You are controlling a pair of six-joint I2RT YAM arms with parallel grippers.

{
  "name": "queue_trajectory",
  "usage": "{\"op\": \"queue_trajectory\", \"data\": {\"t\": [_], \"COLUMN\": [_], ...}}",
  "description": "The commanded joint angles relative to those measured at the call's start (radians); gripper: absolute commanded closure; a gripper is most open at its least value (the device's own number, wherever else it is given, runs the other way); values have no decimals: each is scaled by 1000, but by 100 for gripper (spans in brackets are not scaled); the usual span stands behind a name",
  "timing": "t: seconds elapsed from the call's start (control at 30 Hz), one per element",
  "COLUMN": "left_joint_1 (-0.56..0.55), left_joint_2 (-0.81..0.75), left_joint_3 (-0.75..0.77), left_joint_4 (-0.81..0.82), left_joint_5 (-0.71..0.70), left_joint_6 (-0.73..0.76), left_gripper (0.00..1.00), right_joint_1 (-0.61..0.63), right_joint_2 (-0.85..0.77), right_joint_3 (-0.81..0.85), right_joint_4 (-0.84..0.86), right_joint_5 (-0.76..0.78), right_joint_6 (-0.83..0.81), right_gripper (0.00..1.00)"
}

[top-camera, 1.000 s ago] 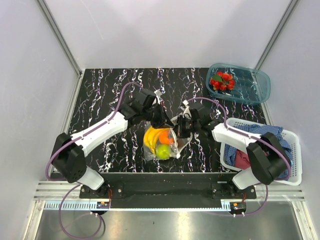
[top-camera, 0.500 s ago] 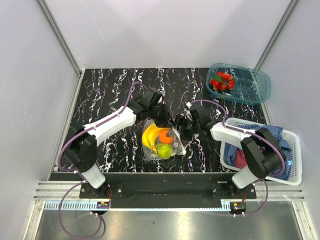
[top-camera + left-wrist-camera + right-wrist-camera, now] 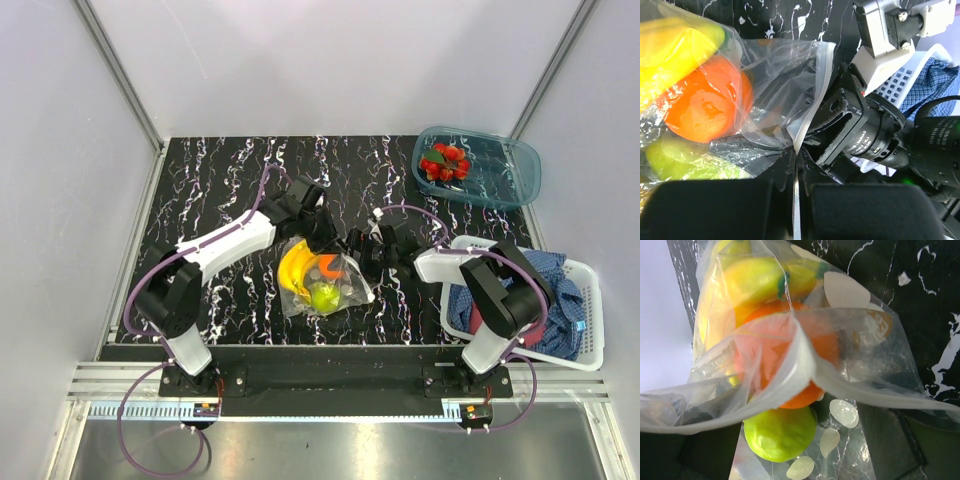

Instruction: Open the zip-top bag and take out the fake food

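Top view: bright, even, diffuse light from above. White walls near clipping. Shadows on surface soft, faint. Glare band on metal rail at near edge. Focus sharp throughout.
Left wrist: left pincer underexposed, black, out of focus. Zip-top bag film carries specular streaks. Banana overexposed, smeared.
Right wrist: very close, soft overall. Left edge blown to white. Milky highlights on film. Green fruit sharpest.

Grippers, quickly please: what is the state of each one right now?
Left gripper: closed on an edge of the zip-top bag.
Right gripper: open, jaws wide apart, bag film lying across them.
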Motion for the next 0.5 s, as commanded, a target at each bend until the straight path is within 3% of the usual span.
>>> {"op": "queue_trajectory", "data": {"t": [0.0,0.17,0.47], "left_joint_1": [-82,-89,-108], "left_joint_2": [-4,-36,-22], "left_joint_3": [21,15,20], "left_joint_4": [188,189,191], "left_joint_5": [164,166,192], "left_joint_6": [-70,-80,-91], "left_gripper": [100,100,100], "right_joint_1": [47,47,47], "right_joint_2": [-14,-40,81], "right_joint_3": [-11,-39,-19], "right_joint_4": [287,352,470], "right_joint_5": [35,82,37], "right_joint_6": [35,65,164], "right_gripper": [0,0,11]}}
